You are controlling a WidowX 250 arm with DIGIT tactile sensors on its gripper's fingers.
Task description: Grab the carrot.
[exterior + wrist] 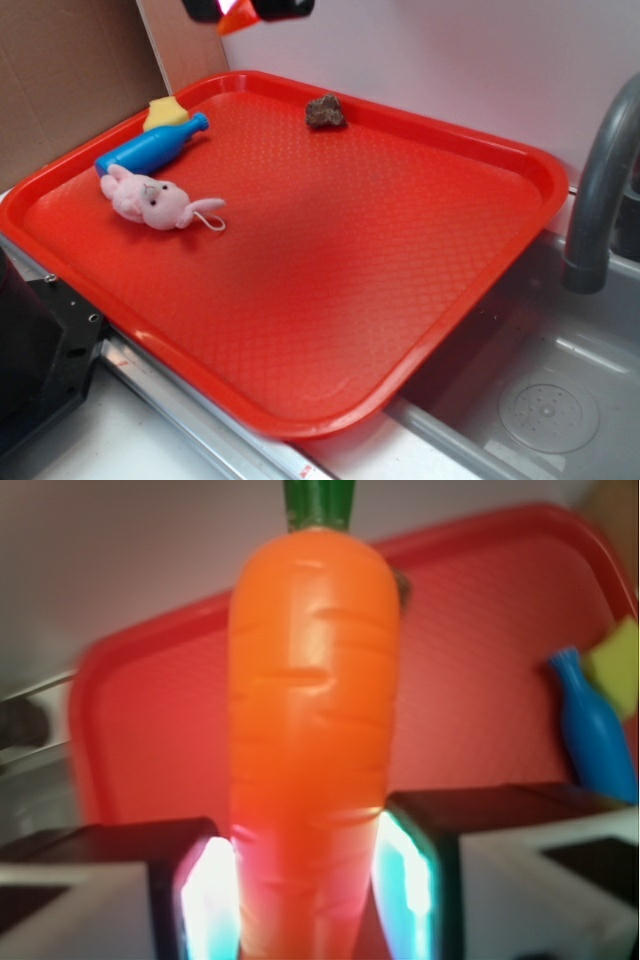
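The gripper (308, 890) pinches only the carrot's (312, 720) narrow tip (high above the red tray (300, 300)), so it might slip out.

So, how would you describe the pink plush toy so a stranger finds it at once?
Start at the big red tray and go to its left side. Just in front of the blue bottle lies the pink plush toy. It is the only soft, pale pink thing there, with a white loop.
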